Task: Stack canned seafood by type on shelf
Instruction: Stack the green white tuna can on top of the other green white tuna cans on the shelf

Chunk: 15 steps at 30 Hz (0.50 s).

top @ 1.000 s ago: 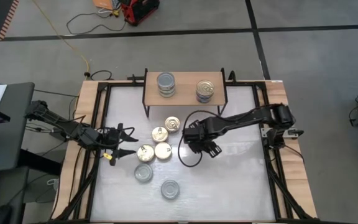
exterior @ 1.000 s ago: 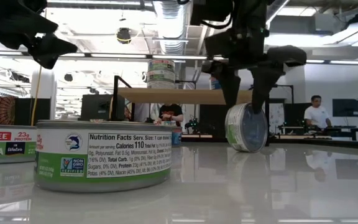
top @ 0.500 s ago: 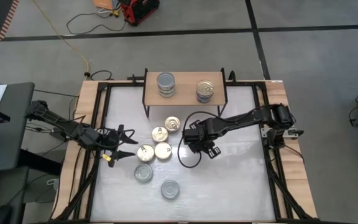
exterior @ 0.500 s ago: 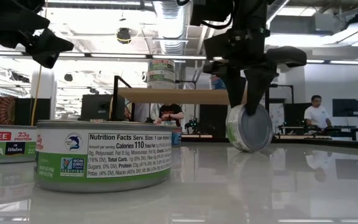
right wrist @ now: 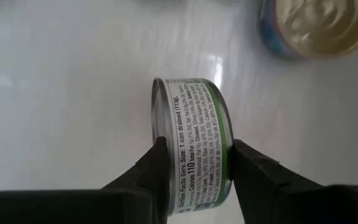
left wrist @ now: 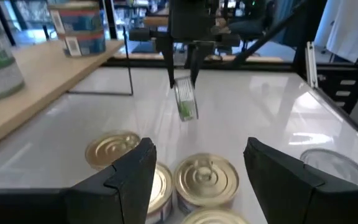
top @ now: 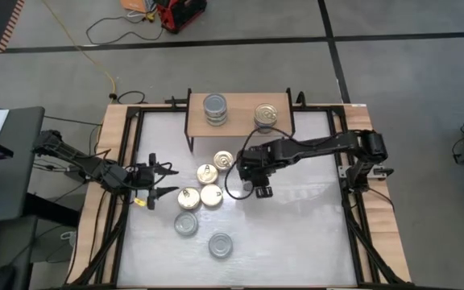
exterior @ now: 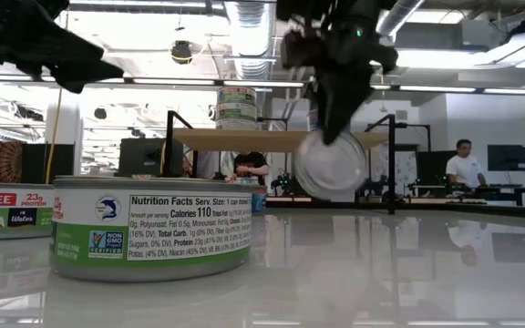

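My right gripper (top: 254, 171) is shut on a green-labelled tin (right wrist: 194, 146) over the middle of the white table, in front of the shelf (top: 240, 121). The light-wood shelf carries a silver-lidded stack (top: 214, 109) and a gold-lidded stack (top: 266, 115), each standing on its flat bottom. Several gold-lidded tins (top: 208, 173) and two silver-lidded ones (top: 185, 225) lie flat on the table. My left gripper (top: 163, 179) waits open at the table's left, level, facing those tins. My right gripper pinches the tin between its two fingers (right wrist: 156, 167), one on each flat end, with the labelled wall (right wrist: 194, 171) showing between them. The fingers come from above, pointing steeply down. The tin hangs on edge below them (exterior: 331, 166), lifted clear of the table.
A silver-lidded tin (top: 221, 245) lies nearer the front edge, and a gold-lidded one (top: 224, 161) sits just left of the held tin. The shelf's black legs (top: 190, 141) stand at the far side. Bare tabletop (top: 312, 225) spreads to the right and front.
My right gripper has shut on the tin that stood on edge on the table, then lifted it clear, going up and a little toward the shelf and the table's left. Its wrist has rolled, so the tin's flat silver face now turns toward the low view.
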Each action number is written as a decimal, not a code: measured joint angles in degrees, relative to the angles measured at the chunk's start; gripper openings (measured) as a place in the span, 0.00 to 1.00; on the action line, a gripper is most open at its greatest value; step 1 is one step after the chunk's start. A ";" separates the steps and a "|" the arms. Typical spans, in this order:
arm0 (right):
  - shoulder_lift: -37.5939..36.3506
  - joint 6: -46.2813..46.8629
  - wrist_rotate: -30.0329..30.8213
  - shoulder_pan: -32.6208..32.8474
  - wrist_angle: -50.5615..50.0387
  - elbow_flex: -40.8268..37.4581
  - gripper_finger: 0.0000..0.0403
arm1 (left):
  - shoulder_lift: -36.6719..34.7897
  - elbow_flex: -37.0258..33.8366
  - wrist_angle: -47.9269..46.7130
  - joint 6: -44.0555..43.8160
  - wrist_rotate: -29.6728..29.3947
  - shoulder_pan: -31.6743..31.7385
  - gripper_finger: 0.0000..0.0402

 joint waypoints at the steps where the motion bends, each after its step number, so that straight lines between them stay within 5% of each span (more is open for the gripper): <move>1: -0.42 1.26 -0.16 -0.06 0.29 0.60 0.40 | -0.01 0.00 0.48 0.43 -0.01 0.00 0.58; 15: -1.77 10.96 -5.96 -6.60 7.78 19.83 0.41 | -0.01 0.00 1.86 10.39 0.62 0.00 0.58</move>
